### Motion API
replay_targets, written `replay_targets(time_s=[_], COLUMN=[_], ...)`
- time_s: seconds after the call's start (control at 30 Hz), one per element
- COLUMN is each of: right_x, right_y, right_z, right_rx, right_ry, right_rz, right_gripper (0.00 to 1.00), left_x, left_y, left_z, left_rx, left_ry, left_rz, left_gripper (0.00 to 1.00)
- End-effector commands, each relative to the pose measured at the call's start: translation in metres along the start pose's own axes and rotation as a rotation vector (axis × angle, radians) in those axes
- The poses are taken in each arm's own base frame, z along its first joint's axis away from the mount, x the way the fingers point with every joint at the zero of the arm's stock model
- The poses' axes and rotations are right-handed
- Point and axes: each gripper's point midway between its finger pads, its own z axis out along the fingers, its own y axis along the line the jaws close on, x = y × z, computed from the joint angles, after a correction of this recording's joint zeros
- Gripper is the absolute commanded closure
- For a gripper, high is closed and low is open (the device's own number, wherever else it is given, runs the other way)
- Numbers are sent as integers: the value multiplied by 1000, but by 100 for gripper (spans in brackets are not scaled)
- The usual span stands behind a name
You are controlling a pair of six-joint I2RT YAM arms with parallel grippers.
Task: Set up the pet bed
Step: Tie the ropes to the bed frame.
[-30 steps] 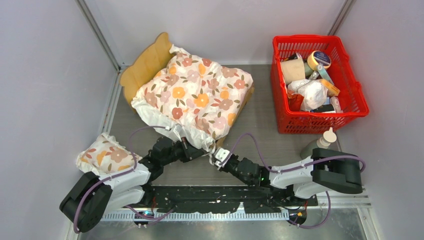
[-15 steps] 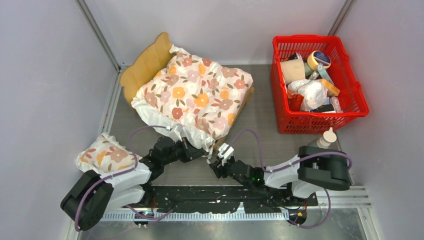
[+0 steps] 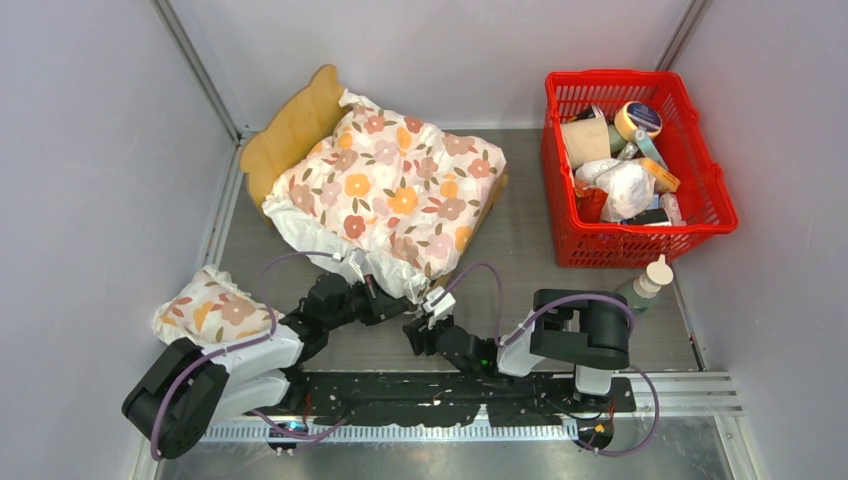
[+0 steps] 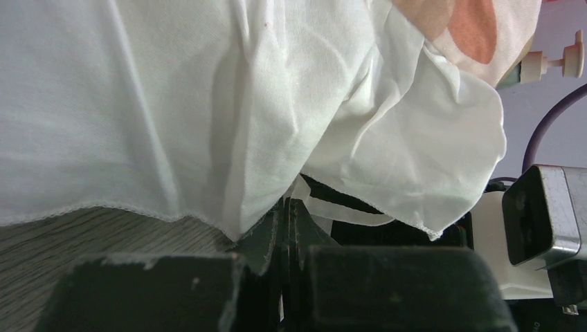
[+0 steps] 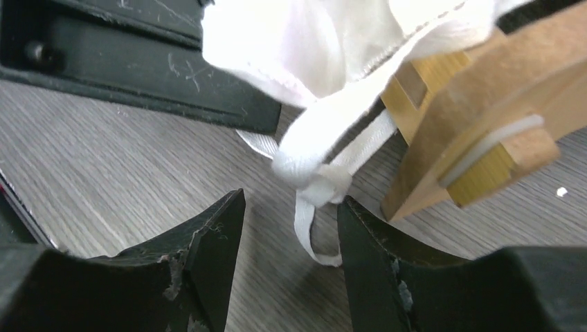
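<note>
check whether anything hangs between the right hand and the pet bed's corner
Yes. A white tie ribbon from the floral cushion dangles between the fingers of the open right hand, in front of the wooden corner post of the pet bed.

The pet bed (image 3: 295, 125) stands at the back left of the bench (image 3: 520, 260), with the cushion (image 3: 395, 190) lying on it and hanging over its near end. The basket (image 3: 640, 245) sits at the back right, with a bottle (image 3: 645, 283) just before it. A pillow (image 3: 210, 310) lies at the near left. Both hands meet at the cushion's near corner, the left hand (image 3: 392, 303) just left of the right hand (image 3: 435, 303)
</note>
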Motion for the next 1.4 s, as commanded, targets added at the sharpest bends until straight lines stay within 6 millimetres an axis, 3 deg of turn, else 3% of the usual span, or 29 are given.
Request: replay_targets(time_s=[0.0,0.07,0.1,0.17,0.33,0.5,0.63,0.87,0.9,1.0,1.07,1.1,1.17,1.27,1.37], right_x=[-12,-9,-6,-8,-15,-35,-46,-56,-56,-57,-57,-56,-57,-60,-65], right_y=[1,-1,-5,-13,-41,-60,-67,-63,-62,-56,-53,-53,-49,-47,-46], right_z=[12,12,9,0,-24,-44,-53,-60,-60,-59,-58,-57,-56,-56,-55], right_rx=[71,84,88,100,180,235,259,219,212,177,164,162,147,136,132], right_ry=[-44,-35,-31,-46,-51,-97,-113,-126,-125,-124,-127,-127,-130,-138,-154], right_rz=[36,41,41,65,67,81,68,84,83,77,81,81,85,92,90], right_gripper=[44,54,72,92,95,95,95,95,95,95,95,95,95,95,95], left_x=[-18,-19,-20,-22,-31,-33,-37,-43,-45,-35,-27,-23,-15,-7,-1], left_y=[-18,-16,-14,-8,5,30,46,67,60,-1,-23,-29,-37,-40,-39], left_z=[3,2,1,0,0,-2,-5,-12,-11,-4,-6,-8,-11,-11,-6], left_rx=[46,35,22,-7,-97,-228,-299,-402,-361,8,118,158,200,227,240], left_ry=[-62,-69,-74,-94,-127,-146,-170,-193,-196,-157,-145,-149,-147,-117,-104], left_rz=[23,22,20,17,30,10,23,37,50,230,362,412,488,552,567], left_gripper=[100,100,100,100,100,100,100,100,100,100,86,74,61,53,52])
